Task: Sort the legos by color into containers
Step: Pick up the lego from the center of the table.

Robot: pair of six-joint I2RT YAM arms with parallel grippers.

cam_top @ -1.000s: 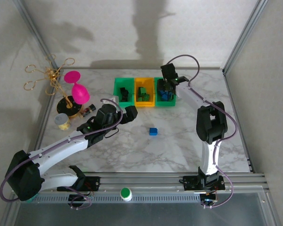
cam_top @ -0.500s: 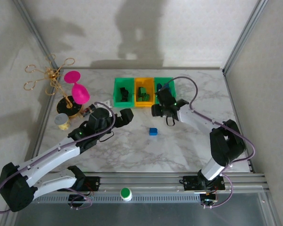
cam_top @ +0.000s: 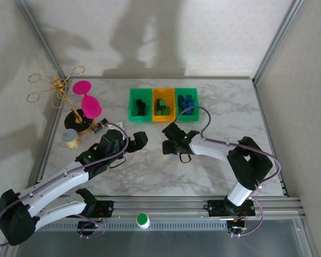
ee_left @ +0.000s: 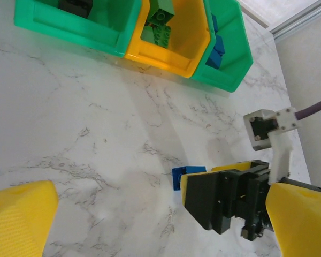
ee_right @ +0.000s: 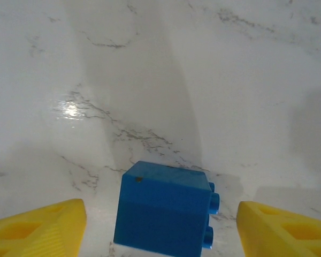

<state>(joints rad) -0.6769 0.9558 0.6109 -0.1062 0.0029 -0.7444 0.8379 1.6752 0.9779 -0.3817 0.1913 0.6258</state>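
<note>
The blue lego (ee_right: pixel 163 211) sits by itself on the marble surface (cam_top: pixel 214 176), a bit nearer than the three bins. It lies on its side, with its bumps pointing right in the right wrist view. The right tool (ee_right: pixel 161 227) is low over it. Its two yellow fingers (ee_right: pixel 37 230) are apart, one on each side of the lego, and they do not touch it. The left tool (cam_top: pixel 139 140) is off to the left of the lego. Its fingers are wide apart and hold nothing.

The bins stand in a row at the far side, touching each other. The left green bin (cam_top: pixel 131 104) has black legos (cam_top: pixel 141 107) in it. The orange-yellow bin (cam_top: pixel 163 120) in the middle has green legos (cam_top: pixel 162 105). The right green bin (cam_top: pixel 197 99) has blue legos (cam_top: pixel 186 103).
</note>
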